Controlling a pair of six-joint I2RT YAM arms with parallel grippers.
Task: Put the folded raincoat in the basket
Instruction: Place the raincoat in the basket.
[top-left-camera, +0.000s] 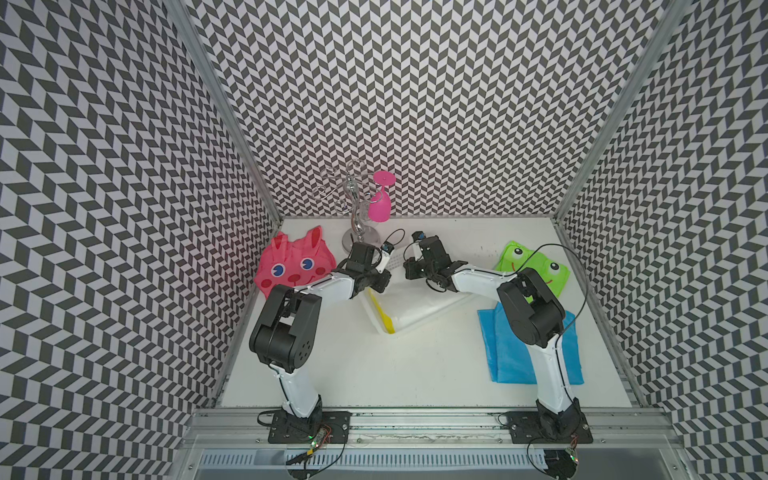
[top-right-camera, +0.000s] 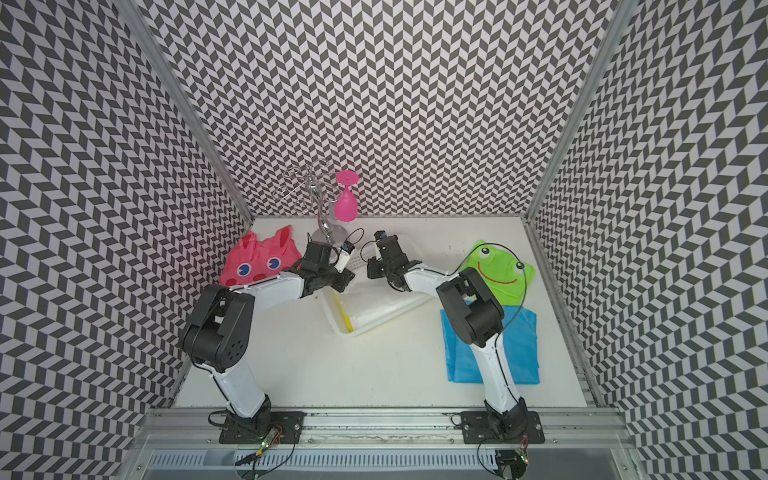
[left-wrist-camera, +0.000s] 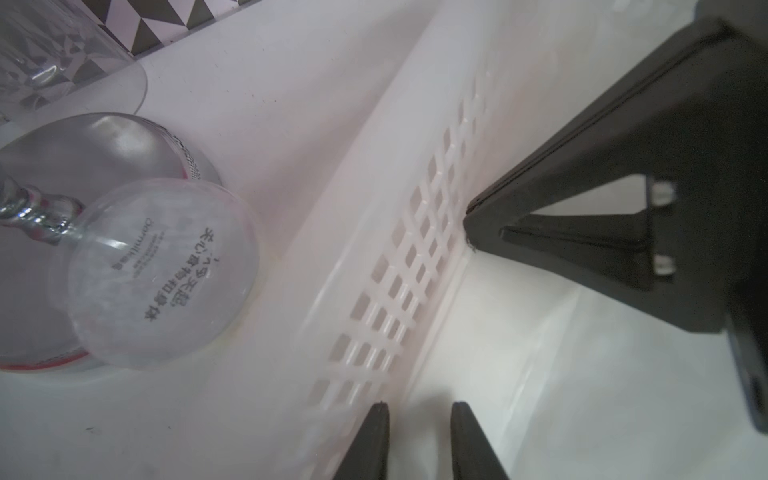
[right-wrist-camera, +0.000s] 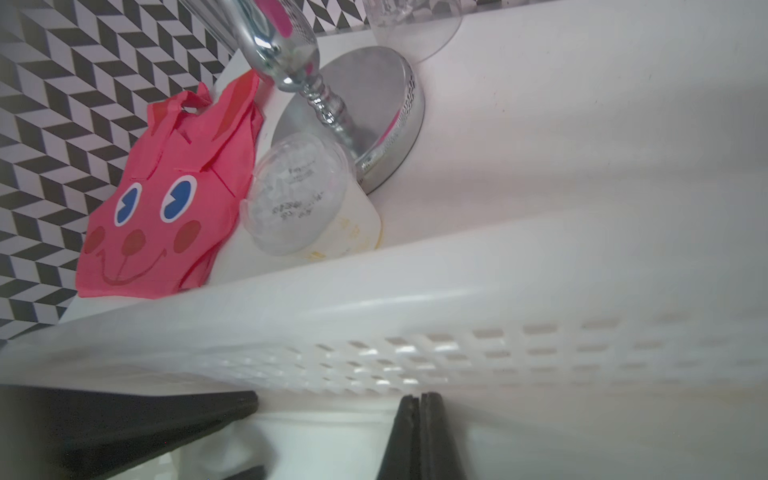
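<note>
Left gripper (left-wrist-camera: 419, 409) fingers stand a little apart and right gripper (right-wrist-camera: 419, 401) fingers are pressed together, both low inside the basket (top-left-camera: 374, 320). The folded raincoat (top-left-camera: 415, 309), whitish with a yellow edge, lies inside this white lattice basket.

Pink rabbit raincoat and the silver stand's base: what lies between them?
A clear-lidded white cup, seen in the right wrist view, beside the base and the raincoat.
</note>
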